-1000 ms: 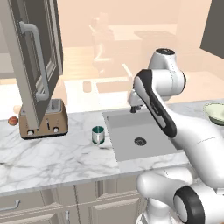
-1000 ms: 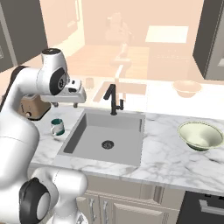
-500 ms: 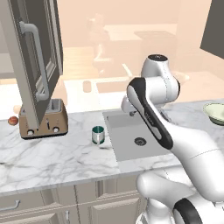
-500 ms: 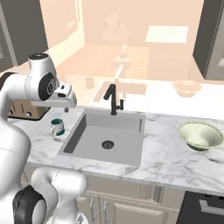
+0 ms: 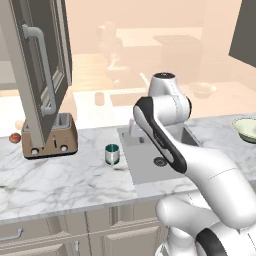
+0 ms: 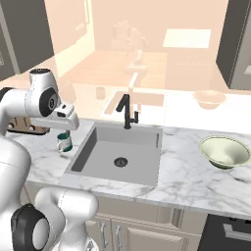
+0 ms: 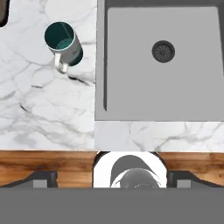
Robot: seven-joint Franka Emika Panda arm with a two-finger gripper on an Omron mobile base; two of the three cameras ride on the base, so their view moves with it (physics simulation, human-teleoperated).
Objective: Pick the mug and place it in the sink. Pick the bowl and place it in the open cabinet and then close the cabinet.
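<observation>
Gripper point(image 6: 66, 122): seen at the left of the right base view, hanging above the counter's left part; jaws spread wide, nothing between them, touching nothing. In the hand view the finger tips sit at the bottom corners, far apart.
Mug point(image 7: 64, 43): upright on the counter, upper left of the hand view, teal inside, pale handle pointing toward the lower edge of that frame. In the left base view the mug point(image 5: 112, 154) stands a little left of center, just beside the basin's left edge. In the right base view it shows just under the gripper, partly covered by it.
Sink point(image 7: 131, 78): grey basin filling the upper right of the hand view, round drain point(image 7: 163, 51) near its top; nothing lies inside it. Dark faucet point(image 6: 127, 112) stands at its far rim in the right base view.
Counter point(image 5: 60, 180): white marble with grey veins, running across all views.
Bowl point(image 6: 224, 151): pale green, upright on the counter at the right of the right base view, well apart from the basin.
Cabinet point(image 5: 42, 65): upper left of the left base view, door swung open, long silver handle facing the camera.
Toaster point(image 5: 50, 142): brown, below the open door, left of the mug.
</observation>
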